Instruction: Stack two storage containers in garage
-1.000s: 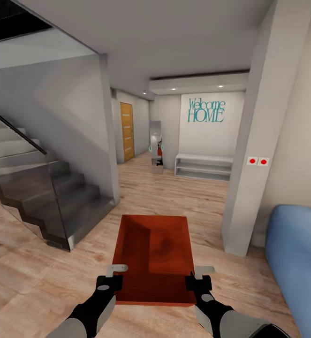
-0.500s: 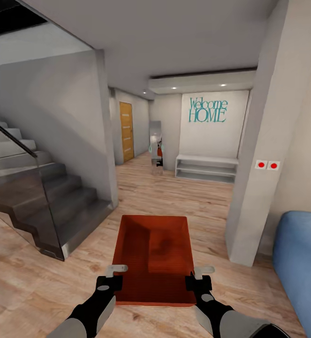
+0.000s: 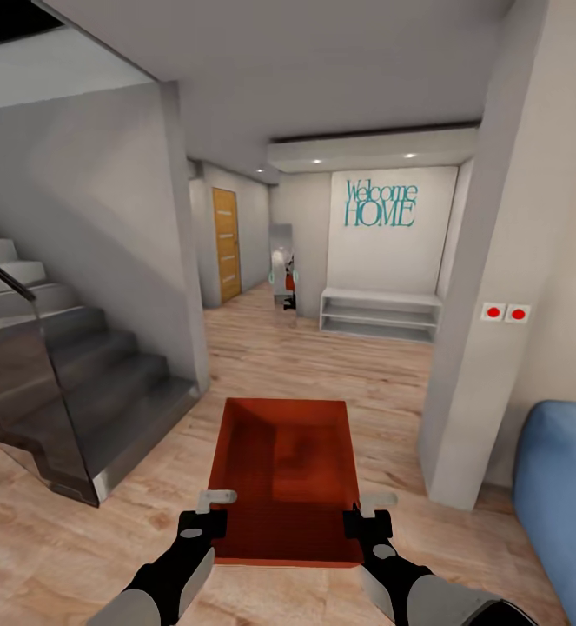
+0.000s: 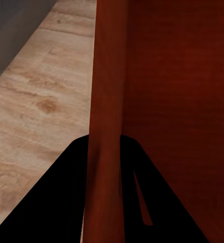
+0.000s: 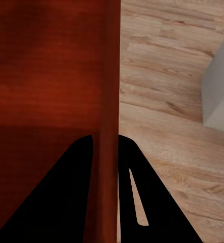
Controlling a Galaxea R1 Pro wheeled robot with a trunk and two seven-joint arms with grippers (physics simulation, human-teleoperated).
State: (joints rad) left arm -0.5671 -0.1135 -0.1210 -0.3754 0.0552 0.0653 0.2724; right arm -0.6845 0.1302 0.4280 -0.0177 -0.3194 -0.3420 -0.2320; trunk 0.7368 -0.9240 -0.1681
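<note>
An orange-red storage container point(image 3: 286, 478) sits low in the centre of the frame, carried above the wood-plank floor point(image 3: 322, 365). The left pincer point(image 3: 202, 513) and right pincer point(image 3: 367, 513) each clamp a side wall between their fingers, so the load stays level while travelling. A second container may be nested inside; the render is unclear. Hallway ahead, stairs point(image 3: 62, 382) at left, blue sofa point(image 3: 561, 487) at lower right.

Head view looks forward-down over container point(image 3: 288, 474); wrist views (very close) share its walls.
</note>
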